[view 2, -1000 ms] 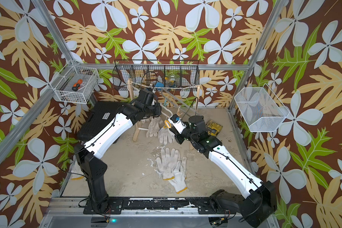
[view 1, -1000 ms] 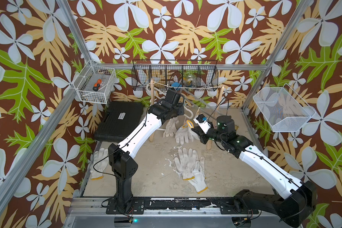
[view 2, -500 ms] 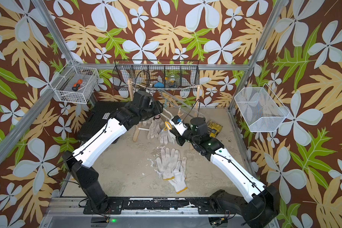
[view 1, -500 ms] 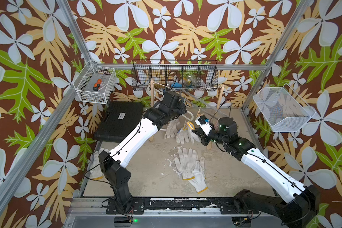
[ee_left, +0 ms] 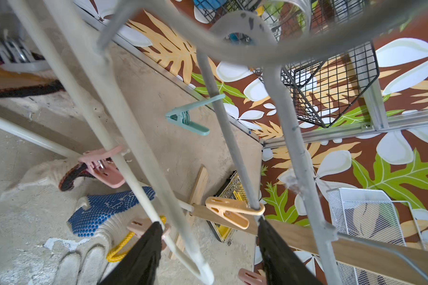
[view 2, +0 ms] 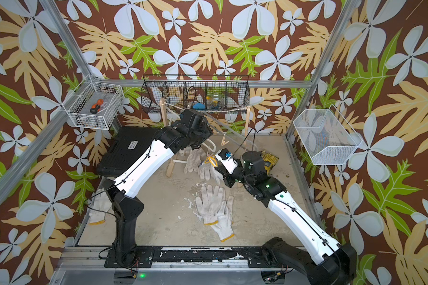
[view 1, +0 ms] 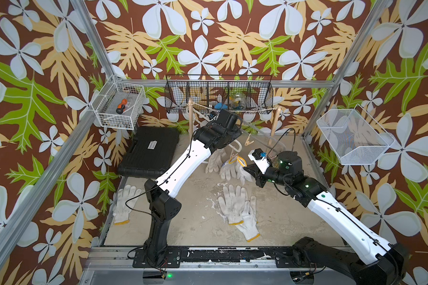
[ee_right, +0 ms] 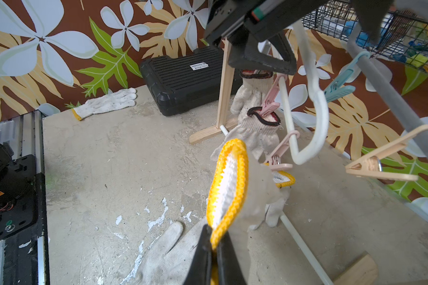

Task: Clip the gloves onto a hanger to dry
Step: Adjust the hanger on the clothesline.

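Observation:
My right gripper point(ee_right: 214, 237) is shut on the yellow cuff of a white glove point(ee_right: 229, 182), holding it up beside the white hanger point(ee_right: 318, 106); in a top view this glove point(view 1: 232, 167) hangs near the rack. My left gripper point(ee_left: 209, 222) is open, its black fingers point(ee_left: 146, 249) straddling the hanger's white bar by a pink clip point(ee_left: 136, 225). Two dark-trimmed gloves point(ee_right: 255, 123) hang clipped on the hanger, and a blue-dotted glove point(ee_left: 104, 209) hangs lower. Two more gloves point(view 1: 235, 204) lie mid-table, another glove point(view 1: 125, 202) at the left edge.
A black case point(view 1: 150, 150) lies at the back left. A black wire basket point(view 1: 219, 97) hangs on the back wall, white baskets at left point(view 1: 120, 108) and right point(view 1: 353, 138). Wooden rack posts point(view 1: 190, 116) carry a grey hanger point(ee_left: 287, 128) with teal point(ee_left: 185, 118) and orange point(ee_left: 230, 209) clips.
The left gripper's jaws have opened wider at the hanger and the left arm's lower links have shifted. The right gripper has stayed shut on the glove cuff, barely moving.

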Motion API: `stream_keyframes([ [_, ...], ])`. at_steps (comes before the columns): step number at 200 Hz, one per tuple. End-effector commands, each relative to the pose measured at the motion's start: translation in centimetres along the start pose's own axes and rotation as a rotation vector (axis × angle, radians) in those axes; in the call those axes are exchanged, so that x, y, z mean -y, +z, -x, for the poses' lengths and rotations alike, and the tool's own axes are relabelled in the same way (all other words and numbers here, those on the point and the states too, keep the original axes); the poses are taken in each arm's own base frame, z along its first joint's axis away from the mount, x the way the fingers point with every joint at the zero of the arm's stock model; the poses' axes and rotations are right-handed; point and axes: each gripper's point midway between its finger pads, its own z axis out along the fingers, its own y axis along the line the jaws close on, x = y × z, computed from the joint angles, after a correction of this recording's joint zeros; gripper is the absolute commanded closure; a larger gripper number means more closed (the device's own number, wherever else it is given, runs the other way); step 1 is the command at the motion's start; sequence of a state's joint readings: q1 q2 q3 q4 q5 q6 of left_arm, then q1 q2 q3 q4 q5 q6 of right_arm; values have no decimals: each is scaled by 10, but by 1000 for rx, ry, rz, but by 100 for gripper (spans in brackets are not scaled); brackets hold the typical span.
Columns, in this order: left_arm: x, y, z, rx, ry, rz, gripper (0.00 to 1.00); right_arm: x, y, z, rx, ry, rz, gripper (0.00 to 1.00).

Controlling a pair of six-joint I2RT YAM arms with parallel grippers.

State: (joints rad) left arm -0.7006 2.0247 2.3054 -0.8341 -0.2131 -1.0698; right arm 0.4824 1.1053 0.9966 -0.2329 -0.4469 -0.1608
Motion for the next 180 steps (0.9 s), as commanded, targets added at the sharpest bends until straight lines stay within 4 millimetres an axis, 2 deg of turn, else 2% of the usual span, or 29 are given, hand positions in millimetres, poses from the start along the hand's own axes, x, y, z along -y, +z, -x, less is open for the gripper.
stream_keyframes([
  [1,-20,7,-9,-21,10,89,37,-2,-2,6,22,3,13,100],
  [60,-21,20,-11,-32,39,105,50,-1,-2,3,29,10,12,100],
  [92,-24,21,-11,-39,47,109,68,-1,-3,4,32,8,11,100],
  [136,-25,10,-5,-33,69,105,92,0,-3,4,32,10,11,100],
  [152,-28,6,-6,-37,75,108,96,0,-3,4,34,9,11,100],
  [180,-27,0,-6,-48,78,93,97,0,-2,4,32,14,13,100],
])
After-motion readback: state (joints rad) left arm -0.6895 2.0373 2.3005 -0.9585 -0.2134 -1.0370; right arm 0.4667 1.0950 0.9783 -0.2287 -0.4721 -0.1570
